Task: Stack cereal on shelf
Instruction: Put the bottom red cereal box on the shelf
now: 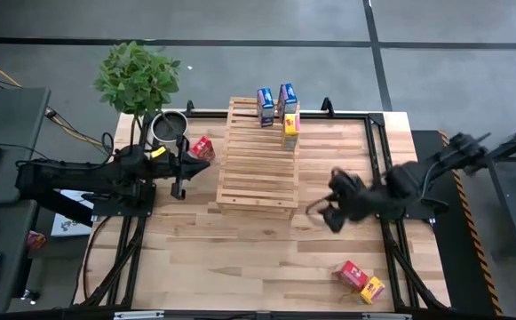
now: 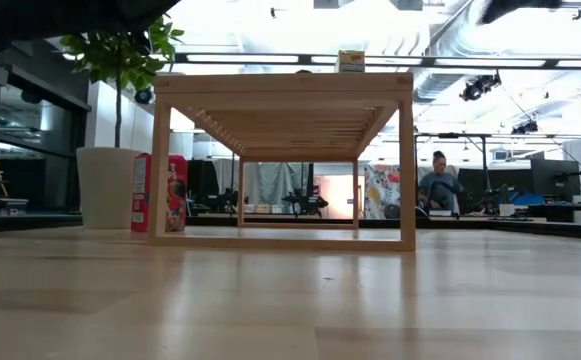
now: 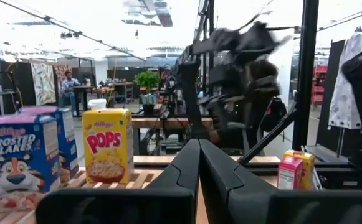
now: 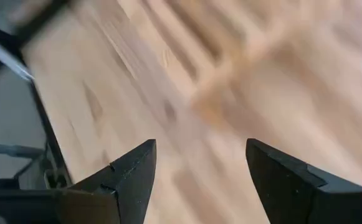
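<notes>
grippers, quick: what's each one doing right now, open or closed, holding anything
Left gripper: closed, holding nothing, beside the shelf.
Right gripper: open, empty, above the table.

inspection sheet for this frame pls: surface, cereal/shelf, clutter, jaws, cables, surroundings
Surface: plank table, bare in front of the shelf.
Job's things: shelf carries two blue boxes and a yellow box at its far end; red box on the table at its left; red and yellow pair near the front right.
Clutter: potted plant.
Grippers: left gripper beside the shelf, jaws shut, empty; right gripper right of the shelf, jaws open, empty.
Cables: yellow cable off the table's left.
Surroundings: seated person in the room behind.
</notes>
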`<act>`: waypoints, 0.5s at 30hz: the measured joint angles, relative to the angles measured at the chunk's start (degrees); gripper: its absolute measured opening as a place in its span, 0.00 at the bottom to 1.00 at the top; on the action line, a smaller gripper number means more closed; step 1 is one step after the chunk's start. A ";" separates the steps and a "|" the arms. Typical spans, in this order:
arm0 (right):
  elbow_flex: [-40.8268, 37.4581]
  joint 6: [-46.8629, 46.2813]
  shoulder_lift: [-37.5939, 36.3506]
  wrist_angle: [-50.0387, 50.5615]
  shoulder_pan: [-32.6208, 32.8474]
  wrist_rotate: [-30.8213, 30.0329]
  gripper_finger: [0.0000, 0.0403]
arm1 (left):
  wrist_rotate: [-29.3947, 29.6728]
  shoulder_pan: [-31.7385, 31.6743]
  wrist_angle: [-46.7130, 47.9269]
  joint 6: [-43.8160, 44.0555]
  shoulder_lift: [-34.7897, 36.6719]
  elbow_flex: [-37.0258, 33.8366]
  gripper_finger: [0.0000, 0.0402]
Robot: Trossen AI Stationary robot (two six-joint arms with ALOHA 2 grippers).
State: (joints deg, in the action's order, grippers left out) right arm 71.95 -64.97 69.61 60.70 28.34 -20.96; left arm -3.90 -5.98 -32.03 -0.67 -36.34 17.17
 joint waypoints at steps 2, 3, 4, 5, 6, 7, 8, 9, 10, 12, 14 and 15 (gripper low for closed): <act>6.38 -11.00 5.47 9.52 4.21 1.82 0.60 | 0.02 0.02 0.43 0.42 0.00 0.00 0.00; 9.03 -15.73 7.99 13.24 5.96 3.58 0.60 | 0.02 0.00 0.68 0.42 0.00 0.00 0.00; 11.85 -19.77 10.64 16.21 7.69 5.53 0.60 | 0.02 0.01 0.88 0.43 -0.01 0.00 0.00; 14.27 -23.15 13.10 18.58 9.18 7.32 0.60 | 0.02 0.02 0.97 0.44 -0.02 0.00 0.00; 16.45 -26.06 15.43 20.91 10.47 8.85 0.60 | 0.02 0.01 0.96 0.44 -0.02 0.00 0.00; 18.47 -28.55 17.76 23.00 11.51 9.96 0.60 | 0.02 0.02 0.94 0.44 0.00 0.00 0.00; 20.38 -30.74 19.89 24.92 12.47 11.05 0.60 | 0.03 0.02 0.95 0.44 0.00 0.00 0.00; 22.12 -32.55 21.83 26.34 13.27 12.04 0.60 | 0.02 0.02 0.98 0.48 -0.02 0.00 0.00; 23.81 -33.89 23.79 27.92 13.95 12.86 0.60 | 0.03 0.02 0.96 0.62 0.00 0.00 0.00; 26.29 -35.63 27.13 29.52 15.11 13.71 0.60 | 0.04 0.02 0.96 1.48 0.00 0.00 0.00; 27.39 -36.48 29.62 28.76 15.97 14.49 0.60 | 0.02 0.02 1.11 2.62 0.00 0.00 0.00; 27.69 -37.03 30.64 28.46 16.28 15.34 0.60 | 0.02 0.02 1.31 3.29 0.00 0.00 0.00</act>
State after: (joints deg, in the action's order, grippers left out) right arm 99.63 -102.00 100.25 89.16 44.62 -5.62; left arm -3.88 -5.95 -30.72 2.63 -36.34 17.17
